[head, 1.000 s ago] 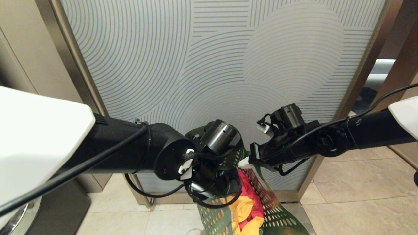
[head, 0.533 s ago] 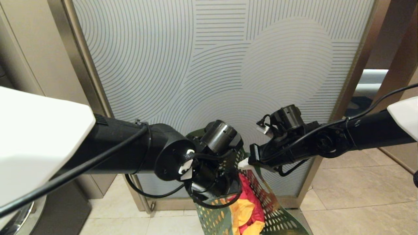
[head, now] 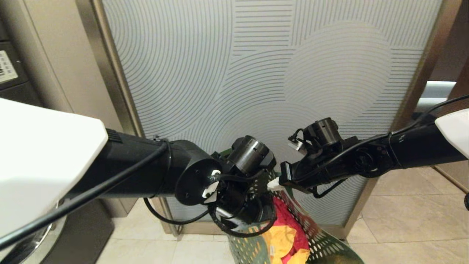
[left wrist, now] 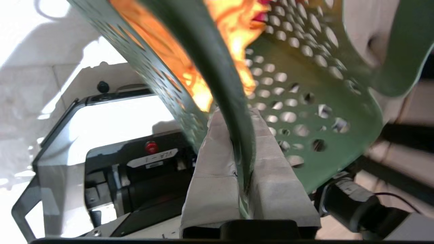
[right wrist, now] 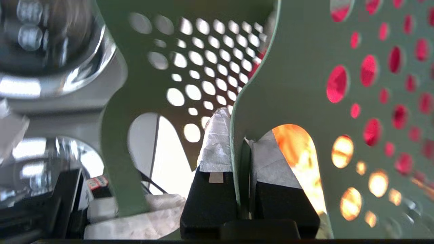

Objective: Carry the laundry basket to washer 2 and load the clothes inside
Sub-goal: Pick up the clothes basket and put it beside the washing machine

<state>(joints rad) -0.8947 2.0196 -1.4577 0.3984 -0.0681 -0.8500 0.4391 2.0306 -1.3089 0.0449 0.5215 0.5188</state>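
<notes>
The dark green perforated laundry basket [head: 318,245] hangs low in the middle of the head view, held off the tiled floor between my two arms. Inside it lie the clothes: a yellow garment [head: 280,238] and a pink-red one [head: 291,218]. My left gripper [left wrist: 239,117] is shut on the basket's rim [left wrist: 234,84], one pad on each side. At the opposite side my right gripper [right wrist: 235,123] is shut on the rim beside an oval handle hole [right wrist: 295,145]. A dark grey washer [head: 82,234] with a chrome ring [head: 22,245] shows at the lower left; its number is hidden.
A tall patterned glass panel [head: 256,73] in a metal frame [head: 110,73] stands right ahead. Beige cabinet wall [head: 47,73] and a dark appliance panel with a white label [head: 7,66] lie to the left. Tiled floor [head: 403,220] opens to the right.
The whole head view has shifted to the right, so the camera has turned left; more of the washer and the labelled panel shows. Both grippers keep their hold on the basket.
</notes>
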